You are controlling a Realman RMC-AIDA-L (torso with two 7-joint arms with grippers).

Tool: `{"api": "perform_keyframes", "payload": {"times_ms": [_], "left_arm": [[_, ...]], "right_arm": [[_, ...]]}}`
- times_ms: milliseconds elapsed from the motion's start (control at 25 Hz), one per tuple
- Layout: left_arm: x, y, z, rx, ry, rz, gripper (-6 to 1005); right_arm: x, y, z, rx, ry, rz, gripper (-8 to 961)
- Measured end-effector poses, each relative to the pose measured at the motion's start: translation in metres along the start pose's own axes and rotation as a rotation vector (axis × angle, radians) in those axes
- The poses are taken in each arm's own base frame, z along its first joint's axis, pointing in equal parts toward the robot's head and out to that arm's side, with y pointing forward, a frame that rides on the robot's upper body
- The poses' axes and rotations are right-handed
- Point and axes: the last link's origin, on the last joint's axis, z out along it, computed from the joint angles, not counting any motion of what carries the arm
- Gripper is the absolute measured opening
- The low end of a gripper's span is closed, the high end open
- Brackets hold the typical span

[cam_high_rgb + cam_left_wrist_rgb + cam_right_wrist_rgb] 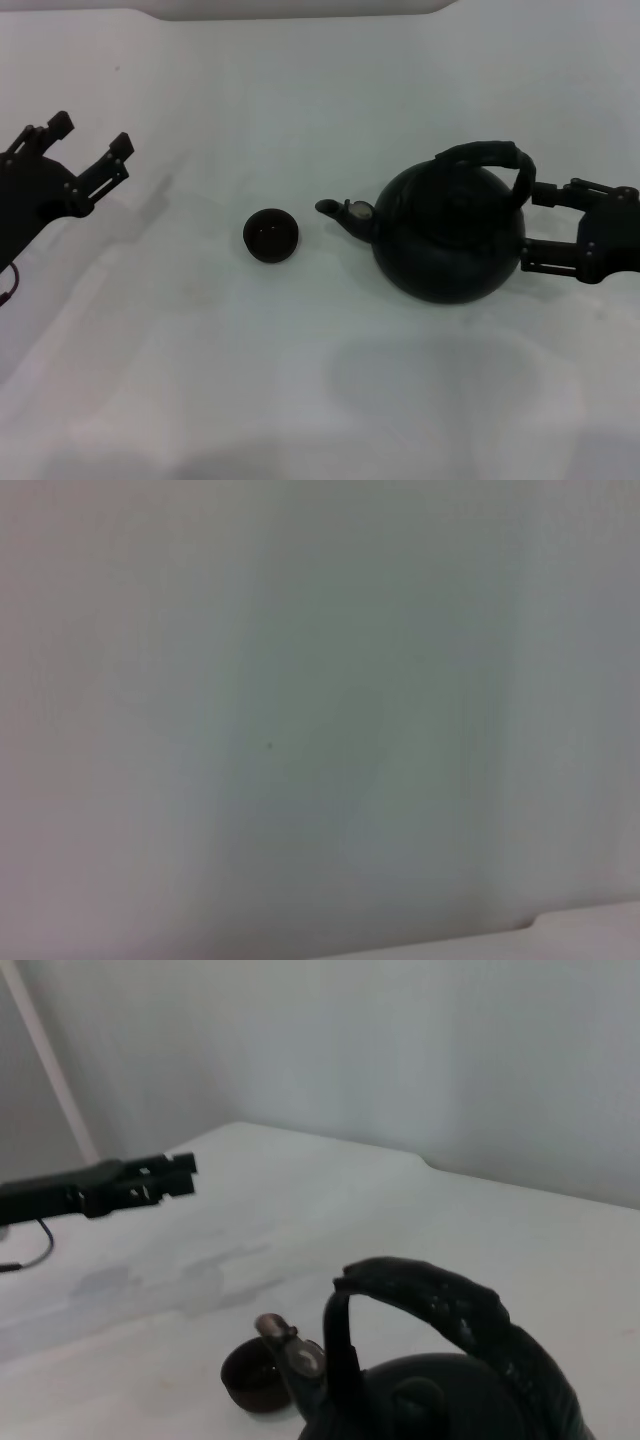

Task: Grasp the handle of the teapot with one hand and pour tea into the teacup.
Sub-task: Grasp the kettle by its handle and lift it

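- One teapot (445, 235), one teacup (271, 236), one handle (487, 160), and two grippers of mine; nothing else on the white bench (320, 400).
- Teapot stands upright toward the right edge of the bench, about midway between near and far edges. Spout (340, 213) points toward the left edge, straight at the teacup.
- Teacup sits near the bench's middle, just beyond the spout tip, apart from it, mouth up.
- Key relation: the handle arches over the pot's top, its long axis running roughly left-right, in line with the spout. My right gripper (545, 232) is right beside the pot's right flank, fingers spread, upper finger near the handle's right foot, lower one by the belly. Nothing is pinched yet, as far as I can judge.
- The handle's crown lies up and toward the left edge from my right jaws; I judge I must rise and reach in over the pot.
- Right arm is plainly nearer. My left gripper (92, 150) hangs spread and empty toward the left edge, well apart from both cup and pot.
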Motion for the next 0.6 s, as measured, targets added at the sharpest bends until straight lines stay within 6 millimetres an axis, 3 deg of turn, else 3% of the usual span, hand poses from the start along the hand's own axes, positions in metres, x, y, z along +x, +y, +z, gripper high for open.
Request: {"api": "perform_keyframes", "payload": {"times_ms": [600], "left_arm": [[0.000,0.000,-0.003,-0.006,0.004,0.002,834]], "right_arm": [[-0.004,-0.012,0.005,0.083,-0.046,-0.031,869]]}}
